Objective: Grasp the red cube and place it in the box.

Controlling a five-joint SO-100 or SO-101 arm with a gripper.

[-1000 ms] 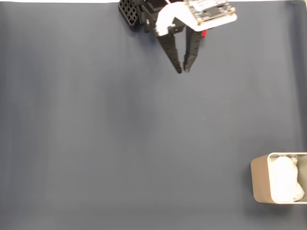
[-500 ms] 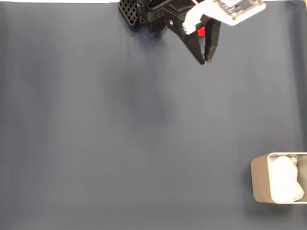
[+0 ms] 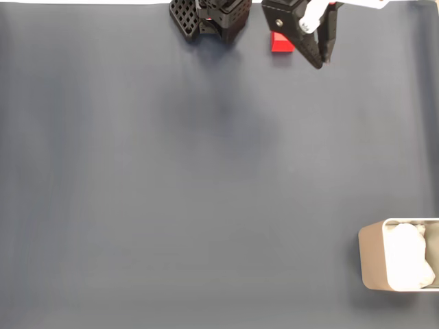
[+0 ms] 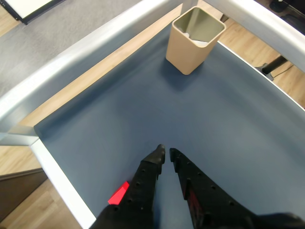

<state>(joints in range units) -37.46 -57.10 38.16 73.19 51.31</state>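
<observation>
Fixed view from above: going left to right, a black perforated base part (image 3: 182, 16) of the arm sat at the top edge, well left of the claw; then the red cube (image 3: 279, 43), lying on the dark blue-grey mat (image 3: 171, 192) just left of the claw and partly tucked under its black body; then the claw (image 3: 320, 62) itself, near the top edge with its tips pointing down the picture. Far from it, toward the lower right corner, stood the box (image 3: 374, 257), a silvery-beige tin cut off by the picture's right edge, with white crumpled lining (image 3: 408, 257) inside.

In the wrist view the claw (image 4: 166, 155) entered from the bottom, its two black fingers (image 4: 151, 164) drawn almost together, only a thin gap showing between the tips and nothing held between them. The red cube (image 4: 118, 194) lay on the mat to the left of the left finger, beside it and nearer the camera than the tips, close to the mat's pale border (image 4: 57, 179). The box (image 4: 194, 33) stood well ahead of the tips, slightly to the right, upright with its mouth open upward, at the far corner of the mat.
</observation>
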